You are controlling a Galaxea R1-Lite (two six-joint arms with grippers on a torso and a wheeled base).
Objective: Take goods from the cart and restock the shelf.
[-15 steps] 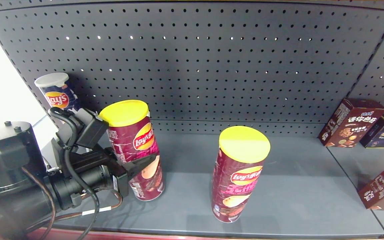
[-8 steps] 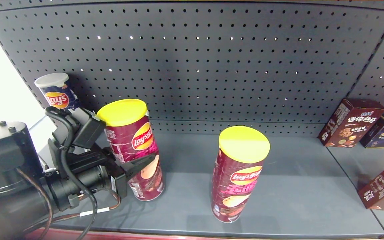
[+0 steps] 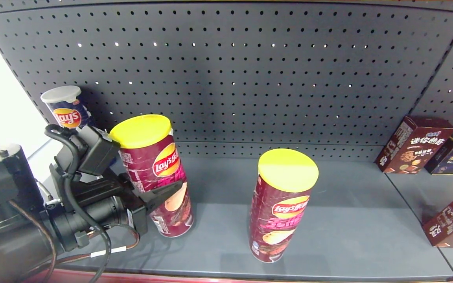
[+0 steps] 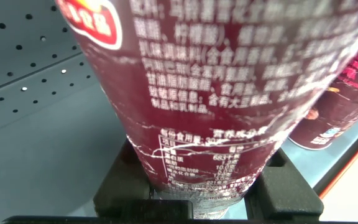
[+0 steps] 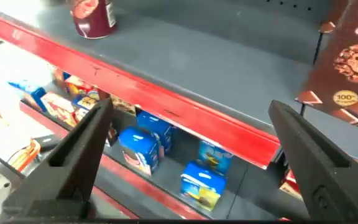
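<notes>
Where the left hand (image 3: 162, 193) pinches it, the chip can (image 3: 150, 157) leans on the shelf (image 3: 348, 228).

Even, fairly bright light falls from above on the shelf (image 3: 328, 220). A soft shadow lies beside the blue can (image 3: 68, 108) on the pegboard (image 3: 250, 78), whose holes show pinpoints of backlight. The head view's far left edge is blown out white, and straight lines bow toward its corners. Close up, the chip can (image 4: 216, 112) looks fairly sharp, its print largely readable.
</notes>
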